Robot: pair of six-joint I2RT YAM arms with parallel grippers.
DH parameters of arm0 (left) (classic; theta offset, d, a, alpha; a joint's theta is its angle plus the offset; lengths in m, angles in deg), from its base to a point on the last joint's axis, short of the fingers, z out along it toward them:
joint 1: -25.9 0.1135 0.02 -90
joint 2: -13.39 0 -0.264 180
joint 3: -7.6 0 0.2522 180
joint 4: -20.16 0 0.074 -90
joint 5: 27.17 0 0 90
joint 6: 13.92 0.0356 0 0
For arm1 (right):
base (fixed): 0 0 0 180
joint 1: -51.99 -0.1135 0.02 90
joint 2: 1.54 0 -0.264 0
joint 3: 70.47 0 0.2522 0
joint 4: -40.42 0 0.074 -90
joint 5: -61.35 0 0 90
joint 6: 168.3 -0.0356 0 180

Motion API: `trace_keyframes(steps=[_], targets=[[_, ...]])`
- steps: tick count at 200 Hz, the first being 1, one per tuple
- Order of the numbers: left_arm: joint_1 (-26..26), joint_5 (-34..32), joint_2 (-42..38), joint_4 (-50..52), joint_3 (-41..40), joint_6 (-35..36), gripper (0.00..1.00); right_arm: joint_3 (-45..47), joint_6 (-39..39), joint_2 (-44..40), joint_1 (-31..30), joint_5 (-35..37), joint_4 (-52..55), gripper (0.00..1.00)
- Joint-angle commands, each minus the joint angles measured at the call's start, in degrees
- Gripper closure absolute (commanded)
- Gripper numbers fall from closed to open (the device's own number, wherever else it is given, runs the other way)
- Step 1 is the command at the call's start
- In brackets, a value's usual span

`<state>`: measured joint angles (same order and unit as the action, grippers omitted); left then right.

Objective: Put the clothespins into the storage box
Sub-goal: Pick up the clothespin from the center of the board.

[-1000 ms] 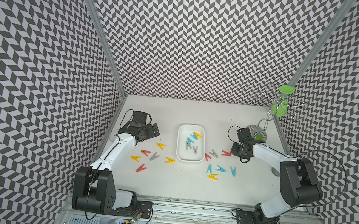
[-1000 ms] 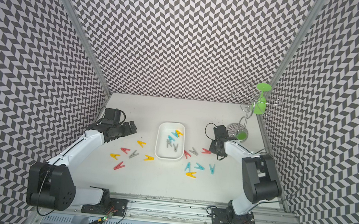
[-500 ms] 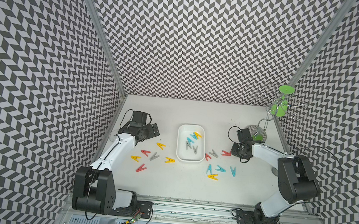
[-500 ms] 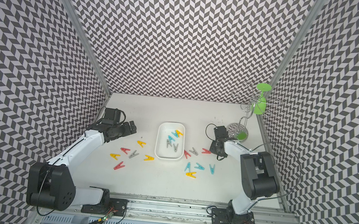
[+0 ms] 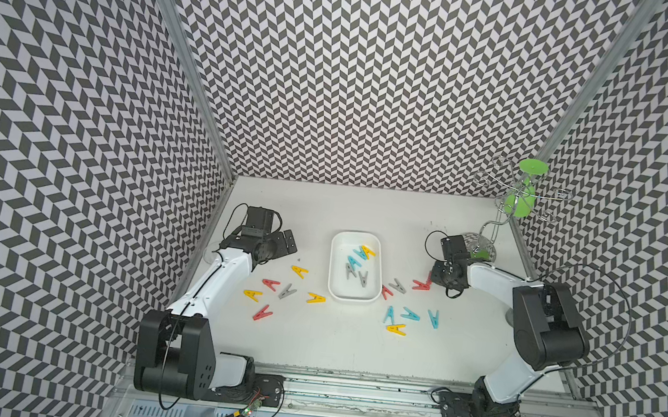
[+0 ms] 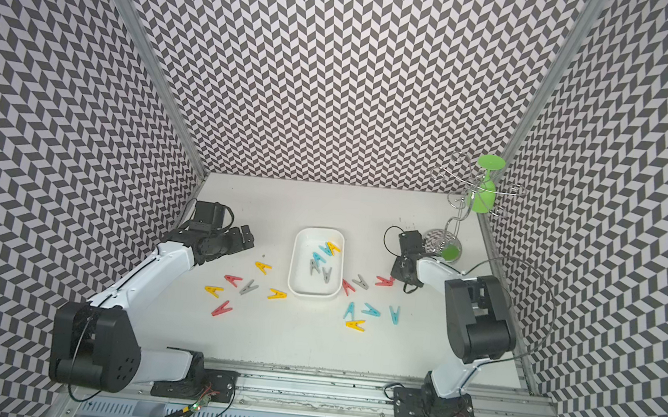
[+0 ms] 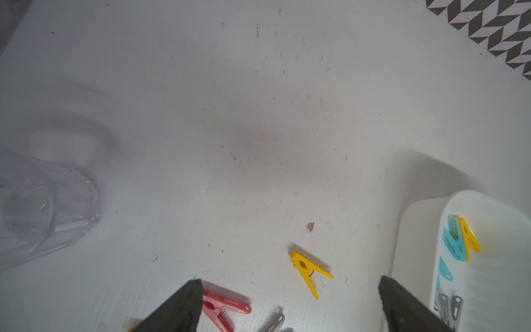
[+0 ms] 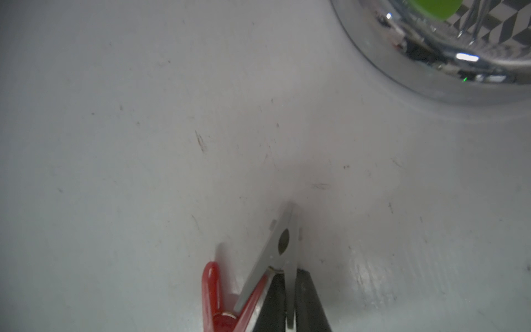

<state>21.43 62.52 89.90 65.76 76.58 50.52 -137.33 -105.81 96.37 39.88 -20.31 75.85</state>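
The right gripper pinches a small grey plastic A-shaped clothespin just beside a red clothespin on the white table. The left gripper hangs with its fingers spread. The shallow white rounded storage box sits mid-table and holds five coloured clothespins.

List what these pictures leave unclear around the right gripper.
- Grey clothespin: right wrist view, one leg between the right gripper's fingers; top views, under the wrist.
- Red clothespin: right wrist view, blurred, cut by the bottom edge; contact with the grey one unclear.
- Chrome stand base: cut by the corner.
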Motion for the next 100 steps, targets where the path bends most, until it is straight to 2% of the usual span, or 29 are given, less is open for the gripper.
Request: trace_keyframes(steps=[1, 58, 100], targets=[[0.3, -0.4, -0.6, 0.2, 0.6, -0.1, 0.00, 0.0, 0.5, 0.6, 0.3, 0.9, 0.0, 0.91], [0.3, -0.1, -0.3, -0.6, 0.3, -0.1, 0.00, -4.0, 1.6, -3.1, -1.1, 3.8, 2.1, 0.93], [0.3, 0.2, 0.0, -0.8, 0.6, 0.0, 0.00, -9.2, 2.6, -4.4, -7.2, 5.7, 4.5, 0.94]])
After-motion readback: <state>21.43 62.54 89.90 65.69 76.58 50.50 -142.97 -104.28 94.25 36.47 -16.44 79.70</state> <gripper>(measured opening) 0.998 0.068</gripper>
